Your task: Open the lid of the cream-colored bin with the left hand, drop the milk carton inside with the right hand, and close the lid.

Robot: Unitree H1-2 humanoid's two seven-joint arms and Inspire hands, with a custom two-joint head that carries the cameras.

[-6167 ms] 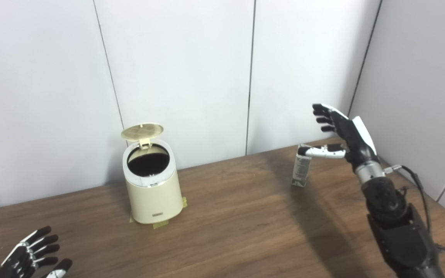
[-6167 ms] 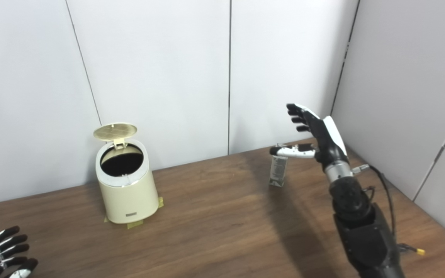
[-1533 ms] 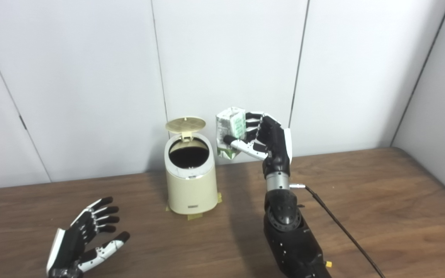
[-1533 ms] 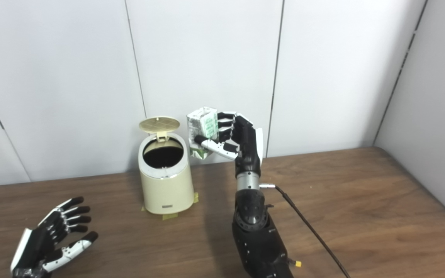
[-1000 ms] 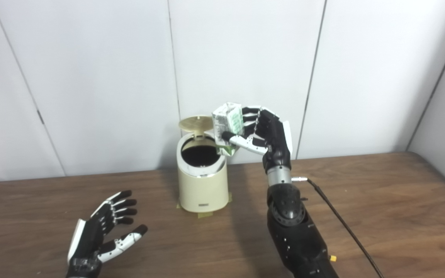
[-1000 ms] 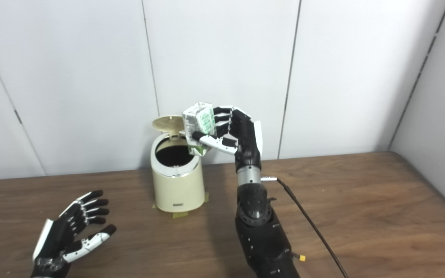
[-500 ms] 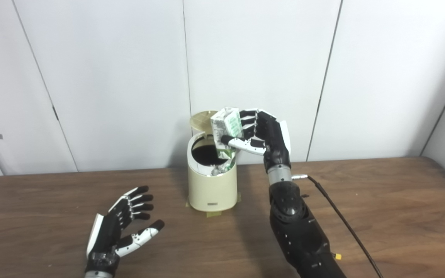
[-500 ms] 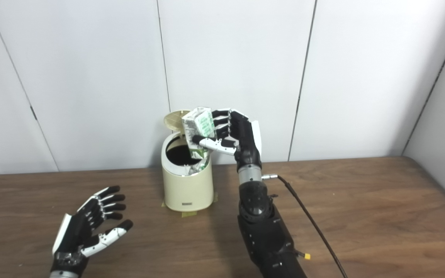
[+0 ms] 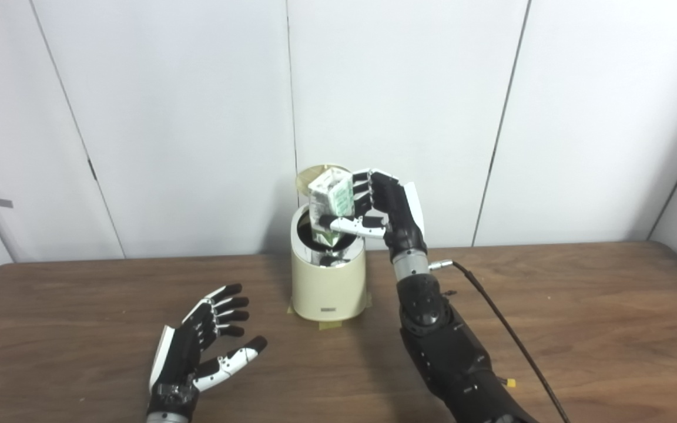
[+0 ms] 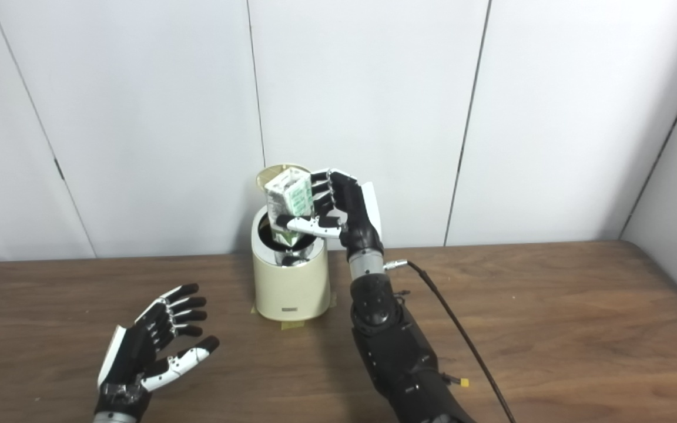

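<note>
My right hand [image 9: 394, 205] grips the milk carton [image 9: 331, 203], fingers [image 9: 364, 189] wrapped round its far side and thumb across the near face. The carton stands nearly upright directly above the open mouth of the cream-colored bin [image 9: 328, 286], its lower end at or just inside the rim; I cannot tell whether it touches the rim. The bin's lid [image 9: 308, 175] stands raised behind the carton, hinged at the bin's rear edge and largely hidden by the carton. The bin sits on the brown worktop [image 9: 579, 317] close to the white wall panels, with strips of yellowish tape [image 9: 331, 323] showing at its base. My left hand [image 9: 197, 346] holds nothing; it hovers in front of and to the left of the bin, well apart from it, palm turned inward, fingers [image 9: 228, 302] spread and thumb extended. My right forearm rises from in front of the bin on its right side, and a black cable [image 9: 506, 335] runs from the wrist down across the worktop to the right of the bin.
</note>
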